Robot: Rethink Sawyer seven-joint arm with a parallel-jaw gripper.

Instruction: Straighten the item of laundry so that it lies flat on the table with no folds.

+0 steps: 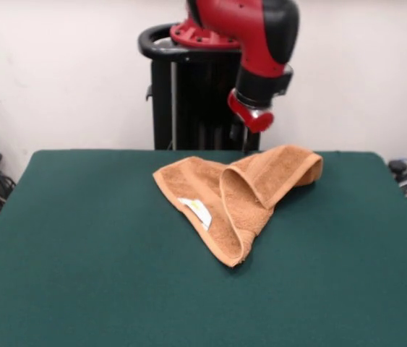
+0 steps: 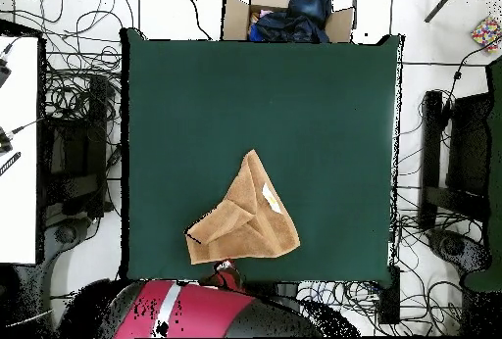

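Note:
The orange-tan towel (image 1: pixel 238 194) lies crumpled on the green table (image 1: pixel 80 253), near its far edge. It is folded over itself into a rough triangle, with a raised fold at its right and the point toward the camera. Its white tag (image 1: pixel 197 211) faces up. In the overhead view the towel (image 2: pixel 245 223) lies close to the robot-side edge of the table (image 2: pixel 294 100), with the tag (image 2: pixel 270 195) showing. My gripper (image 1: pixel 249 137) hangs below the red wrist, just behind the towel's raised fold. Overhead it (image 2: pixel 227 274) sits at the towel's near edge. Its state is not visible.
The black pedestal (image 1: pixel 189 94) stands behind the table's far edge. In the overhead view a cardboard box with dark clothes (image 2: pixel 285 14) sits beyond the opposite edge. Cables cover the floor on both sides, and a white surface (image 2: pixel 18 149) is at the left.

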